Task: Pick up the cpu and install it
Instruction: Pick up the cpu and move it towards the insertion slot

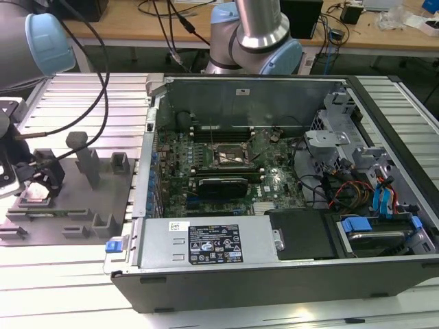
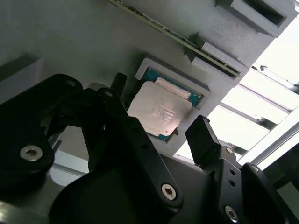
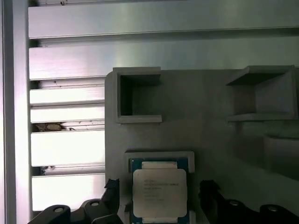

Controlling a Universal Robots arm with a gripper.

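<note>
Black fingers (image 2: 203, 135) of the gripper (image 2: 159, 99) are closest to the lens in both wrist views. They stand apart, one on each side of the cpu (image 2: 159, 112). In the first wrist view a gap shows between each finger (image 3: 208, 191) and the chip (image 3: 160, 189), so nothing is clamped. The cpu lies flat, with its silver-grey top up, inside a square raised seat (image 3: 159, 155) of the grey fixture plate (image 3: 205, 107). A thin blue-green rim of the chip is visible around the metal top. Beyond the seat, two open box-shaped pockets (image 3: 138, 95) rise from the same plate. Behind the plate, the bench (image 3: 65, 147) shows its long aluminium slats.

In the exterior view the gripper (image 1: 29, 179) hangs low over the plate (image 1: 68, 199), near the plate's edge on the exterior view's left, and the cpu (image 1: 34, 195) sits just under it. Several upright blocks (image 1: 88, 164) stand on the plate further toward the exterior view's right. Beside the plate, an open computer case (image 1: 274, 274) lies on the bench (image 1: 68, 96). Inside the case is the green motherboard (image 1: 178, 154), and near the board's middle is a square metal-framed socket (image 1: 230, 156), well apart from the cpu. At the far edge of the bench stands the arm (image 1: 259, 27), grey with pale blue joint caps.
</note>
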